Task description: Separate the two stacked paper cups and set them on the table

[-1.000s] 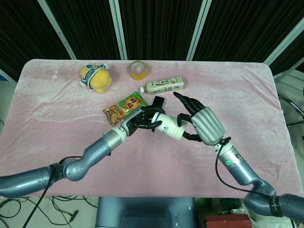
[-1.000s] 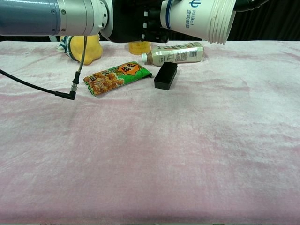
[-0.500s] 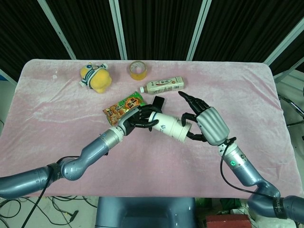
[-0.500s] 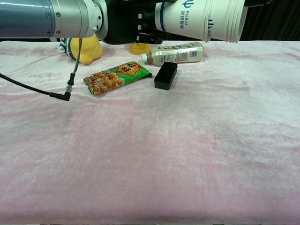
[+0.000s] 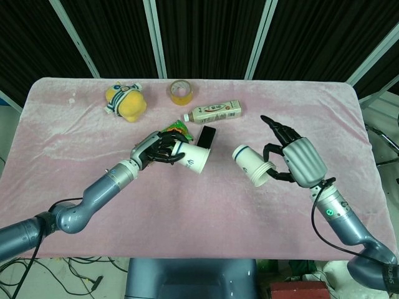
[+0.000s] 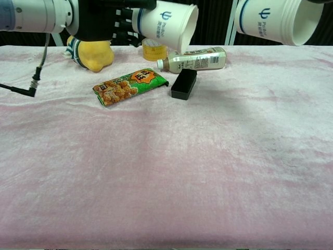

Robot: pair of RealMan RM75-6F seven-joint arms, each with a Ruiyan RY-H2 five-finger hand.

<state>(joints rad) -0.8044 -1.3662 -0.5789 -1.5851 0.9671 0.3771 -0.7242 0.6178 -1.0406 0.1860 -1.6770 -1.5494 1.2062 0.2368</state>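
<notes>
— since half a second ago the first cup and the stack of cups have come fully apart; they were still nested then, and now a clear gap of table shows between them.

— who has which?

— left hand [image 5: 156,149] grips the first paper cup [image 5: 191,157] around its base end, fingers wrapped on it, mouth pointing toward the middle of the table. right hand [image 5: 298,161] holds a stack of nested paper cups [image 5: 252,166] at its rim end, thumb and one finger pinching it while the other fingers stick out free.

— are they on the table?

— no, both are held in the air, lying roughly sideways. in the chest view the first cup [image 6: 164,26] and the stack [image 6: 278,21] hang up at the top edge, above the pink tablecloth [image 6: 166,172].

— what lies below?

— a black box [image 6: 184,84] just beside a snack packet [image 6: 130,86], a bottle [image 6: 192,59] on its side behind them, a tape roll [image 5: 180,91] and a yellow plush toy [image 5: 126,101] toward the far edge.
</notes>
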